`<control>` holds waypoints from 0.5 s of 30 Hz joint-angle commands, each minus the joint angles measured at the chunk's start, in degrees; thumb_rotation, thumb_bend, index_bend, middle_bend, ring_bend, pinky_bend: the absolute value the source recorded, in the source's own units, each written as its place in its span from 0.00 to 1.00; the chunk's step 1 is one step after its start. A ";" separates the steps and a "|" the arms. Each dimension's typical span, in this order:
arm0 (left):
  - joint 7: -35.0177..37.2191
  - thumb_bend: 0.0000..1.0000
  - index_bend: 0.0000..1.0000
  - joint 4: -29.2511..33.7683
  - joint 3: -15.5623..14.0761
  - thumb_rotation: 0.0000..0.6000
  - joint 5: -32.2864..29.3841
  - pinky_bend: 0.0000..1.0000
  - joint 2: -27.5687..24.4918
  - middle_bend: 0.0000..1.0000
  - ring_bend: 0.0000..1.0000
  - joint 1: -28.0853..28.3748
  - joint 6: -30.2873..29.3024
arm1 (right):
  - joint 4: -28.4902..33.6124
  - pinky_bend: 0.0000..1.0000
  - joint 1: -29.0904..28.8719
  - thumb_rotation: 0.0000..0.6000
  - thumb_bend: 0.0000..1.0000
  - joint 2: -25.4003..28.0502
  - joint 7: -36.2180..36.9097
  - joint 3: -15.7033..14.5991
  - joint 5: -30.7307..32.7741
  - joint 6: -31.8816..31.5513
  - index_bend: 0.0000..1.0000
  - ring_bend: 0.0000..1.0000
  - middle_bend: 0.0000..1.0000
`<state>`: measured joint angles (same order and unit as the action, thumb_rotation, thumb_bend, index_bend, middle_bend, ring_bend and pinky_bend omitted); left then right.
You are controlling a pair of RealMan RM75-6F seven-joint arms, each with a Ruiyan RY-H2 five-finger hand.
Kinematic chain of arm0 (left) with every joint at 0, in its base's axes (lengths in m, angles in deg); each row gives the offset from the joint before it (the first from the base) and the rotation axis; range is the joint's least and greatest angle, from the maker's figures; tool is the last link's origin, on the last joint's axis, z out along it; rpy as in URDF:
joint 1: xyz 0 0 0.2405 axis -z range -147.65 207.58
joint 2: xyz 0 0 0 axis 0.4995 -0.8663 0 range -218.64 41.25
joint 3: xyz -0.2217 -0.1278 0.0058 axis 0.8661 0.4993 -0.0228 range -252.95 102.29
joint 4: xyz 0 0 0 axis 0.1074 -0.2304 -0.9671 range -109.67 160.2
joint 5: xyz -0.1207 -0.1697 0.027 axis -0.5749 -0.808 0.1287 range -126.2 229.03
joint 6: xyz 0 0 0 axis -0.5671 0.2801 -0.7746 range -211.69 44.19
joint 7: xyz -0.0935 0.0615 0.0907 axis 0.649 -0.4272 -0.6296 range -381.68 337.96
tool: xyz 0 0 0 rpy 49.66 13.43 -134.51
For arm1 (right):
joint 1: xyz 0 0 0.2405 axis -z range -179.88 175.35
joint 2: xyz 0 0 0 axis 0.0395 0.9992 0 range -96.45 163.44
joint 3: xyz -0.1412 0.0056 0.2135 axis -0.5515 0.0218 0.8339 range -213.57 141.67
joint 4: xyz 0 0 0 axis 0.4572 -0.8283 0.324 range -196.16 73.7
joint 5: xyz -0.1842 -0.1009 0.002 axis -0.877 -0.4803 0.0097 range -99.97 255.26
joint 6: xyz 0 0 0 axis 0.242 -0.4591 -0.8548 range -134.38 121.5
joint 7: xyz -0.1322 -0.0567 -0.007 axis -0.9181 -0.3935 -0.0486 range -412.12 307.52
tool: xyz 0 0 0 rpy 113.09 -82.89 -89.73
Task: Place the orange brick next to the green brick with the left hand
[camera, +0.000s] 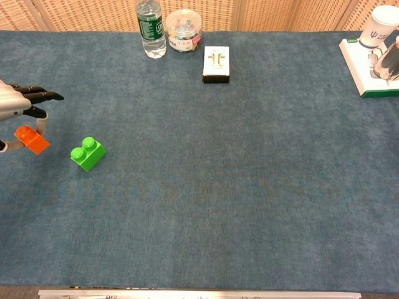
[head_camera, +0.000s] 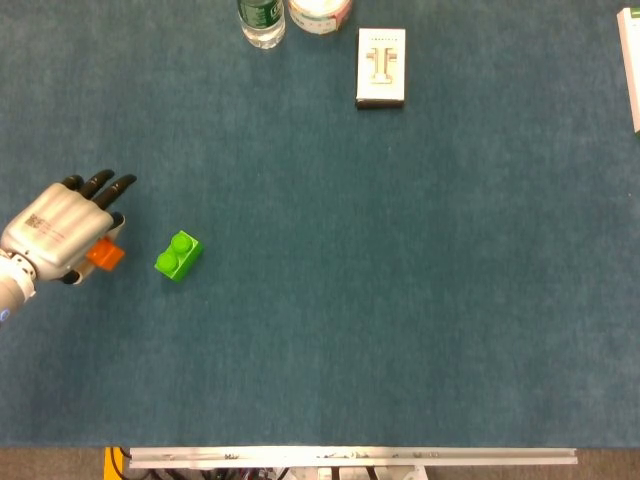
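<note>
My left hand (head_camera: pixel 58 230) is at the table's left edge and pinches the orange brick (head_camera: pixel 104 254) under its fingers. In the chest view the left hand (camera: pixel 15 104) holds the orange brick (camera: pixel 31 139) just above the blue cloth. The green brick (head_camera: pixel 178 255) lies flat a short way to the right of the orange one, apart from it; the chest view shows the same green brick (camera: pixel 88 153). The other fingers point right, spread above the orange brick. My right hand is in neither view.
A water bottle (camera: pixel 150 30), a clear jar (camera: pixel 183 30) and a small white box (camera: pixel 216 63) stand along the far edge. A white tray with a cup (camera: pixel 369 62) sits at the far right. The blue cloth (camera: pixel 237 187) covers the table.
</note>
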<state>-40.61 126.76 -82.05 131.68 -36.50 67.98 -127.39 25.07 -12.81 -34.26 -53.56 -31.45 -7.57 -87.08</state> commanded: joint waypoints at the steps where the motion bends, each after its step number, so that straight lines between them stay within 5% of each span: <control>1: -2.22 0.35 0.61 1.20 0.74 1.00 -2.08 0.19 0.29 0.00 0.00 0.48 0.82 | 0.05 0.46 0.03 1.00 0.44 0.11 0.13 0.03 -0.01 -0.02 0.63 0.42 0.55; 15: -11.84 0.35 0.61 6.02 1.82 1.00 -12.01 0.19 1.86 0.00 0.00 3.20 2.29 | 0.66 0.46 0.74 1.00 0.44 1.54 2.31 0.20 -0.31 -1.10 0.63 0.42 0.55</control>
<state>-51.52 132.18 -80.36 120.59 -34.89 70.73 -125.07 25.71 -12.08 -32.74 -51.26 -31.25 -7.86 -88.16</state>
